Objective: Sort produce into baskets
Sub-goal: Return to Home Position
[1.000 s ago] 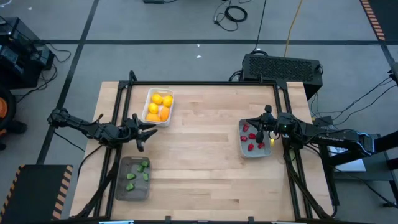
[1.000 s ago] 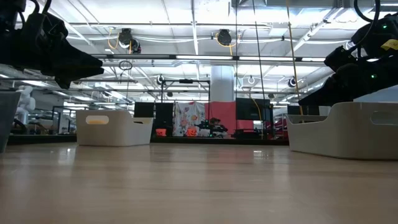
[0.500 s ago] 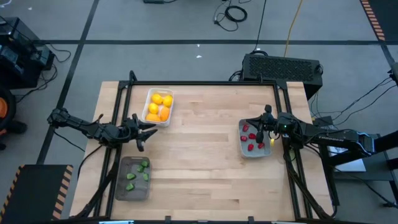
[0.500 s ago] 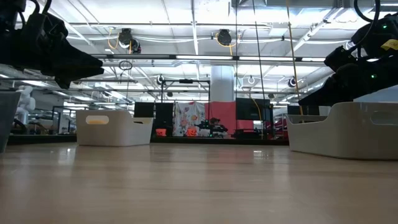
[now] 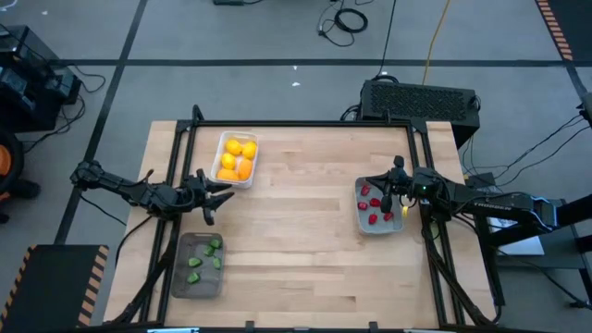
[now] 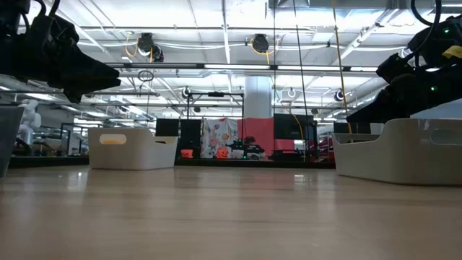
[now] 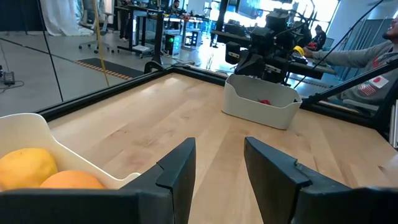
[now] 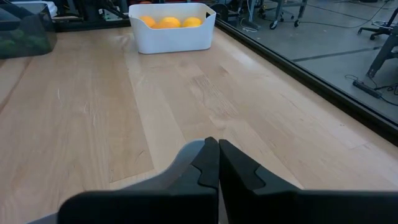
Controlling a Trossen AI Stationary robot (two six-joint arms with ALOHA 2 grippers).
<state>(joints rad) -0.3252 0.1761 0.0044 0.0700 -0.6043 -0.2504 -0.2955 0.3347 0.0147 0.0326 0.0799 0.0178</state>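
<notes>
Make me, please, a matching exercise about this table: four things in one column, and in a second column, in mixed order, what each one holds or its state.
Column one:
1. white basket
2. dark grey basket
3. left gripper
4. right gripper

Column two:
a. shut, over the light grey basket with red pieces
b. holds green pieces
c. open, close to the white basket
d. holds yellow and orange fruits

Pairs: 1-d, 2-b, 3-c, 4-a.

Grey floor point(image 5: 277, 37) with dark seam lines surrounds the wooden table point(image 5: 305, 259); loose cables point(image 5: 350, 18) and a black case point(image 5: 421, 97) lie behind it. Overhead — long ceiling lights point(image 6: 216, 66), a white column point(image 6: 258, 94); lower, beyond the table, a red panel point(image 6: 263, 130).
</notes>
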